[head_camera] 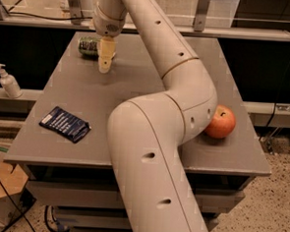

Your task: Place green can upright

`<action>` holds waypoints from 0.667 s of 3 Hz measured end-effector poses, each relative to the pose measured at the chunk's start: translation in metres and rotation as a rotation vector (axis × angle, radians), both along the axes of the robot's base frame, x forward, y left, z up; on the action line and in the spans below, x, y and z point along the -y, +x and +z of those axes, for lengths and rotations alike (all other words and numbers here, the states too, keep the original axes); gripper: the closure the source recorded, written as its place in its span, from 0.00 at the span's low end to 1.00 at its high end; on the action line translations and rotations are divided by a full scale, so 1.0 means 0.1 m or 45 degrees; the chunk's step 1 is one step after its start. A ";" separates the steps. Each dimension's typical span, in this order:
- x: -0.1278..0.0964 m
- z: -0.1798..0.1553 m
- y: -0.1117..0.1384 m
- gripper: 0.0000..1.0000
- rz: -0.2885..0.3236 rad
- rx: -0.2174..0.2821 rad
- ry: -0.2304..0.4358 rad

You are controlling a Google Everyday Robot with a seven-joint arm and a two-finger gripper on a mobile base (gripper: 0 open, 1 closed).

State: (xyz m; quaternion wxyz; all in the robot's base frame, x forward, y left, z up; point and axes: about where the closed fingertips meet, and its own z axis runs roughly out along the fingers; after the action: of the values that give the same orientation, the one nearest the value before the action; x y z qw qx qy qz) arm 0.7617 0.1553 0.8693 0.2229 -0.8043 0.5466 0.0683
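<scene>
The green can (88,46) lies on its side at the far left of the grey table (137,88), its silver end facing left. My gripper (105,61) hangs from the long white arm just to the right of the can and slightly nearer the camera, with its pale yellowish fingers (106,54) pointing down at the table. The gripper partly hides the can's right end. It holds nothing that I can see.
A dark blue packet (65,124) lies at the table's near left. A red-orange apple (220,122) sits at the right, beside the arm's elbow. A soap dispenser bottle (9,82) stands on a ledge left of the table.
</scene>
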 end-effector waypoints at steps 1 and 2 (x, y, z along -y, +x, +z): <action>0.00 0.01 0.06 0.00 -0.042 0.018 -0.026; 0.00 0.00 0.12 0.00 -0.103 0.033 -0.076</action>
State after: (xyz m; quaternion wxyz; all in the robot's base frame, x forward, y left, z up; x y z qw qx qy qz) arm 0.7742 0.1554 0.8690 0.2084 -0.7886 0.5775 0.0325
